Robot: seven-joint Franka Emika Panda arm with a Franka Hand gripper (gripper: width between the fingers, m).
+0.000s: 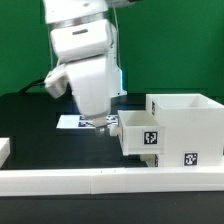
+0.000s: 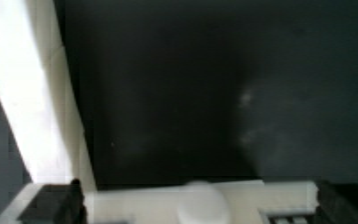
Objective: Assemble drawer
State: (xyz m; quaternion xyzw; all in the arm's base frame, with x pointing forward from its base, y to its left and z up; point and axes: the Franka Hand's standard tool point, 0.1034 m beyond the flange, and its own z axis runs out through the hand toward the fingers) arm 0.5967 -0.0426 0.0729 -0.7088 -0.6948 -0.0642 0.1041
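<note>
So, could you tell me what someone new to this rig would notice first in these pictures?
The big white arm dominates the middle of the exterior view, its gripper down at the drawer. The drawer, low and tagged, sits against the taller white box on the exterior view's right. The wrist view is mostly dark table, blurred, with a white edge alongside.

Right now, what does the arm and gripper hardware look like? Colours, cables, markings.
The arm is glossy white, with rounded blocky housings and dark seams between segments. A dark cable runs behind its upper part. The gripper is small and dark under the white wrist body. No markings are legible.
</note>
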